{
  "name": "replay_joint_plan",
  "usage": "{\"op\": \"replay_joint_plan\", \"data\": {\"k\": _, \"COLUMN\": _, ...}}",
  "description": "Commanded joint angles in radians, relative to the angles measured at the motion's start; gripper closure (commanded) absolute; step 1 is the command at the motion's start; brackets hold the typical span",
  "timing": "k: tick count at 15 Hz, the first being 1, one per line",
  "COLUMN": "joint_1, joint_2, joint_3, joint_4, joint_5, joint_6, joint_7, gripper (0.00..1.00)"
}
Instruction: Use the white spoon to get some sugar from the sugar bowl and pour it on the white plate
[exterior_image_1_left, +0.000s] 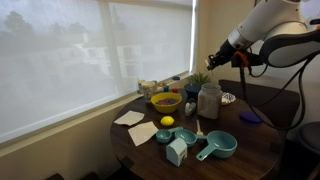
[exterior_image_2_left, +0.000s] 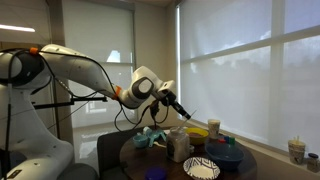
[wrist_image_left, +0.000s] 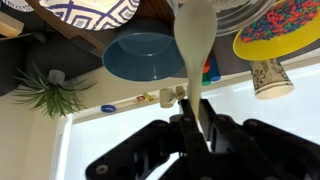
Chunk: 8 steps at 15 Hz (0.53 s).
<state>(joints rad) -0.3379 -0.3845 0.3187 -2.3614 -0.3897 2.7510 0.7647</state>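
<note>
My gripper (wrist_image_left: 195, 125) is shut on the handle of the white spoon (wrist_image_left: 195, 50), whose pale bowl end points away from the wrist. In both exterior views the gripper (exterior_image_1_left: 215, 57) (exterior_image_2_left: 172, 104) hangs in the air above the round table, with the spoon (exterior_image_2_left: 185, 112) sticking out past the fingers. The white plate with a dark pattern (exterior_image_2_left: 203, 167) lies near the table's edge and shows at the top of the wrist view (wrist_image_left: 85, 10). A yellow bowl (exterior_image_1_left: 165, 101) (exterior_image_2_left: 198, 131) (wrist_image_left: 280, 28) stands on the table. I cannot see sugar in the spoon.
A blue bowl (wrist_image_left: 150, 55) lies beside the jar. A white jar (exterior_image_1_left: 209, 100), teal measuring cups (exterior_image_1_left: 218, 146), a lemon (exterior_image_1_left: 167, 121) and napkins (exterior_image_1_left: 142, 133) crowd the table, and a small plant (exterior_image_1_left: 200, 80) stands beyond its edge. A paper cup (exterior_image_2_left: 213, 126) stands by the window.
</note>
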Motion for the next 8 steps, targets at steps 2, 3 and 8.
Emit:
{"op": "replay_joint_plan", "data": {"k": 2, "joint_1": -0.072, "joint_2": 0.037, "joint_3": 0.098, "joint_4": 0.027, "joint_5": -0.046, "joint_6": 0.020, "joint_7": 0.179, "gripper": 0.97}}
{"op": "replay_joint_plan", "data": {"k": 3, "joint_1": -0.081, "joint_2": 0.042, "joint_3": 0.112, "joint_4": 0.026, "joint_5": -0.049, "joint_6": 0.035, "joint_7": 0.201, "gripper": 0.97}}
{"op": "replay_joint_plan", "data": {"k": 8, "joint_1": -0.154, "joint_2": 0.047, "joint_3": 0.177, "joint_4": 0.021, "joint_5": -0.108, "joint_6": 0.083, "joint_7": 0.293, "gripper": 0.97}}
